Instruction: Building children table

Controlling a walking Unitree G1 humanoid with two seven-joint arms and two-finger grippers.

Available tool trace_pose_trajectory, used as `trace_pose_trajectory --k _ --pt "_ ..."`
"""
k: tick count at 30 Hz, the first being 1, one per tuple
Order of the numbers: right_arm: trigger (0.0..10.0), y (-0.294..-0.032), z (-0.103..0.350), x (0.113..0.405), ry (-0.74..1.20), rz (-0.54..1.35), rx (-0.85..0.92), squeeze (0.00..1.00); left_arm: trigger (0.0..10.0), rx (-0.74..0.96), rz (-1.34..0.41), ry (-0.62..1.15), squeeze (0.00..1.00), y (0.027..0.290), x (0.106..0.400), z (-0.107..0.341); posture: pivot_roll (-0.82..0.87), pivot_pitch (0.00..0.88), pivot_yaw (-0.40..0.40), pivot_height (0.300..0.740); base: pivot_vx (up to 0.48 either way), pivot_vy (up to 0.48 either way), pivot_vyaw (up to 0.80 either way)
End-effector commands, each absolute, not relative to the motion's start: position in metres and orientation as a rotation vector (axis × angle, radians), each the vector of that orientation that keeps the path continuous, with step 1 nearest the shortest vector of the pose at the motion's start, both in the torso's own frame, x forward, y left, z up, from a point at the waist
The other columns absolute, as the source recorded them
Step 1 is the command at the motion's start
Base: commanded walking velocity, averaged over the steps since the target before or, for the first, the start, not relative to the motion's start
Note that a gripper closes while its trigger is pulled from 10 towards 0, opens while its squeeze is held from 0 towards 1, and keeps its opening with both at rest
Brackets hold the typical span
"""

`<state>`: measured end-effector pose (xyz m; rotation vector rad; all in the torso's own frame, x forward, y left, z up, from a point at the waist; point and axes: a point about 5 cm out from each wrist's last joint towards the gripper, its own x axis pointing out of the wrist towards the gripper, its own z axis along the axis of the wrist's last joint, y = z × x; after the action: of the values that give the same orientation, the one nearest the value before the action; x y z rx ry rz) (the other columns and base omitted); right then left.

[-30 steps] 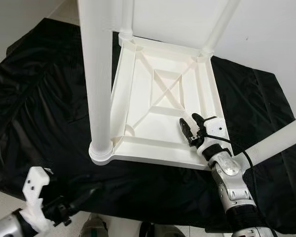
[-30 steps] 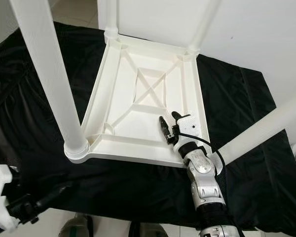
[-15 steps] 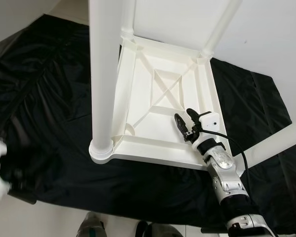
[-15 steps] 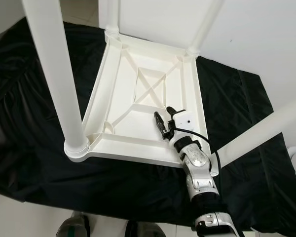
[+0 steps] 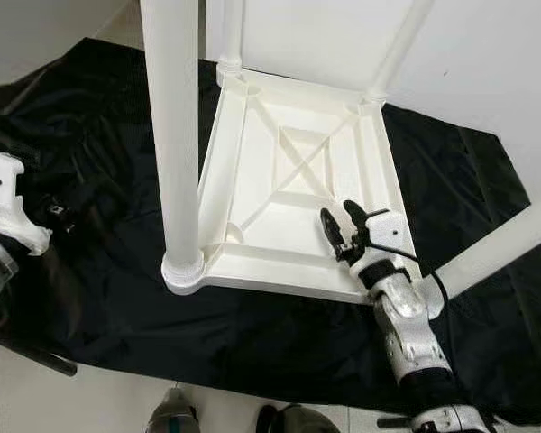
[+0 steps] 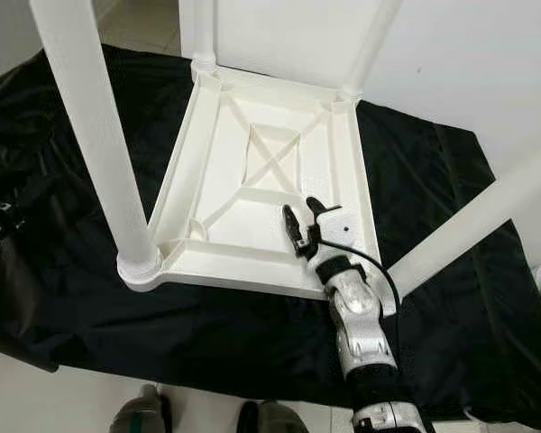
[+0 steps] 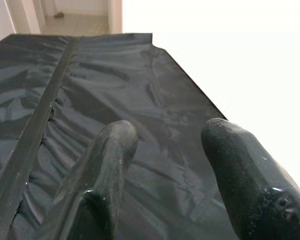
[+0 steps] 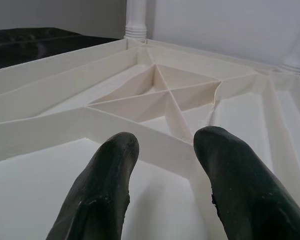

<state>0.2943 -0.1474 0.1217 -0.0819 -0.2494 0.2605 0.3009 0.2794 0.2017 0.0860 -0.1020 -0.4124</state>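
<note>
A white plastic children's table (image 5: 293, 194) lies upside down on a black cloth (image 5: 90, 180), ribbed underside up. Its legs stand upward: a thick near left leg (image 5: 176, 135), two at the far corners, and a near right leg (image 5: 500, 253) leaning off to the right. My right gripper (image 5: 338, 212) is open, hovering low over the underside beside the near right corner; its fingers (image 8: 110, 170) point along the crossed ribs (image 8: 165, 97). My left gripper (image 7: 167, 132) is open over bare cloth, far to the table's left, holding nothing.
The black cloth (image 6: 451, 180) spreads well beyond the table on all sides but the far one. A white wall (image 5: 487, 63) stands behind it. Pale floor (image 5: 90, 401) runs along the near edge, with my feet (image 5: 176, 419) at the bottom. The left wrist mount (image 5: 4, 203) sits at the left edge.
My left arm has risen from low at the bottom left to the left side over the cloth. The right gripper has stayed over the table's near right corner. The camera has shifted slightly.
</note>
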Motion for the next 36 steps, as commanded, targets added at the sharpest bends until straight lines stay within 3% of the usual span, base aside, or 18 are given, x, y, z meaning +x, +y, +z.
trace_pose_trajectory --k 1,12,14,18,36 --pt "10.0 -0.148 0.113 0.285 -0.221 0.180 -0.106 0.00 10.0 0.073 -0.554 -0.120 0.00 0.253 0.314 0.207 0.15 0.082 -0.059 0.740 0.000 0.000 0.00" --pt "10.0 -0.140 0.092 0.259 -0.149 0.149 -0.107 0.00 10.0 0.004 -0.766 -0.168 0.00 0.201 0.335 0.216 0.10 0.070 -0.025 0.740 0.000 0.000 0.00" --pt "10.0 -0.140 0.092 0.259 -0.149 0.149 -0.107 0.00 10.0 0.004 -0.766 -0.168 0.00 0.201 0.335 0.216 0.10 0.070 -0.025 0.740 0.000 0.000 0.00" --pt "10.0 -0.137 0.093 0.247 -0.167 0.110 -0.085 0.00 10.0 -0.010 -1.011 -0.165 0.00 0.162 0.324 0.217 0.08 0.065 -0.003 0.740 0.000 0.000 0.00" --pt "10.0 -0.125 0.165 0.249 -0.433 0.151 -0.029 0.00 10.0 -0.040 -1.058 -0.167 0.00 0.150 0.322 0.219 0.06 0.081 0.010 0.740 0.000 0.000 0.00"
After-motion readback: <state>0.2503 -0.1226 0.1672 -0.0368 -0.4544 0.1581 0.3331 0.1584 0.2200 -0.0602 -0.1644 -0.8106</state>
